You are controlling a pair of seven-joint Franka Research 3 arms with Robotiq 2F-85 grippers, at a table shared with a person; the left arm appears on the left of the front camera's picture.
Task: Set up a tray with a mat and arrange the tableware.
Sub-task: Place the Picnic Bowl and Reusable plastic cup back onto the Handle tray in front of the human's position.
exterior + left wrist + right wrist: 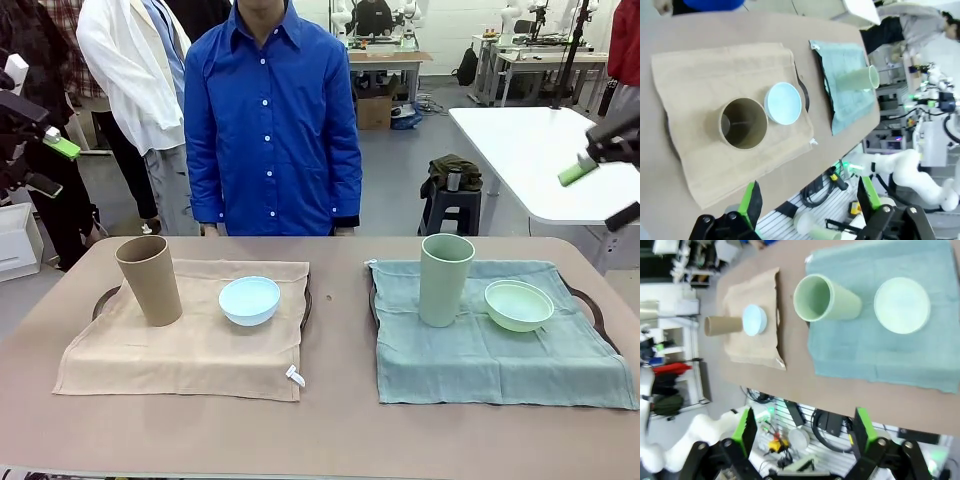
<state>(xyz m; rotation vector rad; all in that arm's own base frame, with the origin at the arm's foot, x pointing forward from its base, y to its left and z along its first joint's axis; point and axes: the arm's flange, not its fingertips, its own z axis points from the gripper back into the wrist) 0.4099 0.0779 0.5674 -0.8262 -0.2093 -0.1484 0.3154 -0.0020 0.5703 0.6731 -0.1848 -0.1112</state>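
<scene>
— Both grippers? — Left gripper (807, 200) and right gripper (805, 432) gape wide, empty, raised off the table (330, 430).
— Tableware? — Tan cup (149, 279) and light blue bowl (250, 300) sit on the tan mat (180, 350) toward the table's left edge; pale green cup (446, 279) and pale green bowl (518, 305) on the teal mat (500, 360) toward its right edge.

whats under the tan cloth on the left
A dark tray lies under the tan cloth; its rim pokes out at the left and right edges. The cloth covers the rest. On top stand a tan cup and a light blue bowl.
</scene>
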